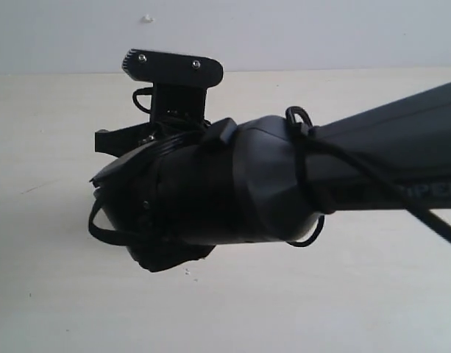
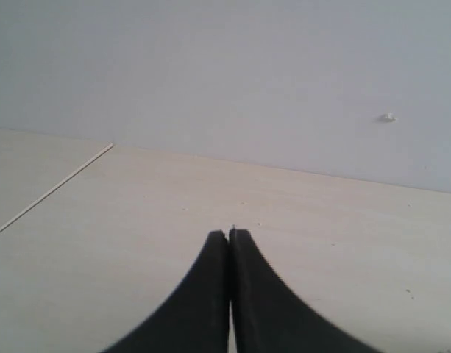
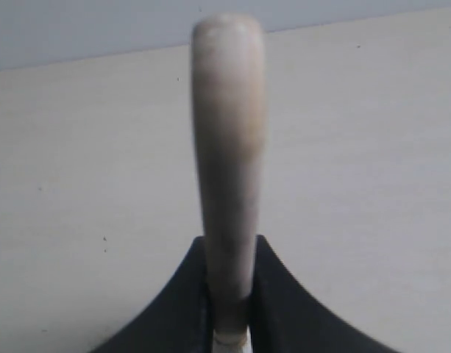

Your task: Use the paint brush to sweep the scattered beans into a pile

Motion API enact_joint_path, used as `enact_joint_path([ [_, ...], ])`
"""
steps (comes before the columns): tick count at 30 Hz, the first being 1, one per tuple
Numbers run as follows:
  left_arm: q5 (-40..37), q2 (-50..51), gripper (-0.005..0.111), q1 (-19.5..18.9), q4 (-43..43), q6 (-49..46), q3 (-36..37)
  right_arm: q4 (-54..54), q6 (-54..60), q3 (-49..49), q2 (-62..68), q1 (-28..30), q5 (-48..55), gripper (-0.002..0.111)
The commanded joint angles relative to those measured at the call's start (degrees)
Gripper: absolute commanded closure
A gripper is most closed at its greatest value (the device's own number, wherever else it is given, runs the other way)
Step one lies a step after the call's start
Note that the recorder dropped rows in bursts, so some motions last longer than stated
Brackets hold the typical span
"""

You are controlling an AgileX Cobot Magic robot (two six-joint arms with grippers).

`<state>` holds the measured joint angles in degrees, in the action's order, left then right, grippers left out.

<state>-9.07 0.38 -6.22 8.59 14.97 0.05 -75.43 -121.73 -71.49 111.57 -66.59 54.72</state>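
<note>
Brush handling first: the paint brush is prob. light, w/ a stiff, smooth, pale wooden handle that could twist between flat jaws. Its bristles aren't in view but should be soft and bend under pressure. At present the right pincer is clamped narrow on that handle, whose rounded end sticks out past the jaws. How near the ferrule the hold sits can't be told; closer would prob. mean firmer strokes w/o pivoting. The idle left pincer is fully closed and empty, above bare tabletop, facing its far edge by the wall. No beans visible anywhere: the right arm blocks mid-tabletop in the exterior view, and only a few whitish specks show beneath it.
</note>
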Motion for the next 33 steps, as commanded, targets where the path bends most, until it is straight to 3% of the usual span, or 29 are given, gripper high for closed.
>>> enact_joint_path([
  [1,0.1,-0.4,0.107,-0.1,0.2,0.1,-0.1,-2.5,0.6,-1.0,-2.0,-2.1,4.9,0.108],
  [6,0.1,-0.4,0.107,-0.1,0.2,0.1,-0.1,-1.1,12.2,-1.0,-4.5,-5.3,15.2,0.108],
  [9,0.1,-0.4,0.107,-0.1,0.2,0.1,-0.1,5.7,14.1,0.0,-4.5,-6.8,15.2,0.108],
  [19,0.1,-0.4,0.107,-0.1,0.2,0.1,-0.1,11.4,-0.2,0.4,2.5,-8.7,14.5,0.108],
  [26,0.1,-0.4,0.107,-0.1,0.2,0.1,-0.1,9.2,-0.2,-4.1,5.7,-8.7,11.8,0.108],
  [33,0.1,-0.4,0.107,-0.1,0.2,0.1,-0.1,3.9,0.0,-6.6,5.6,-8.7,15.2,0.108],
])
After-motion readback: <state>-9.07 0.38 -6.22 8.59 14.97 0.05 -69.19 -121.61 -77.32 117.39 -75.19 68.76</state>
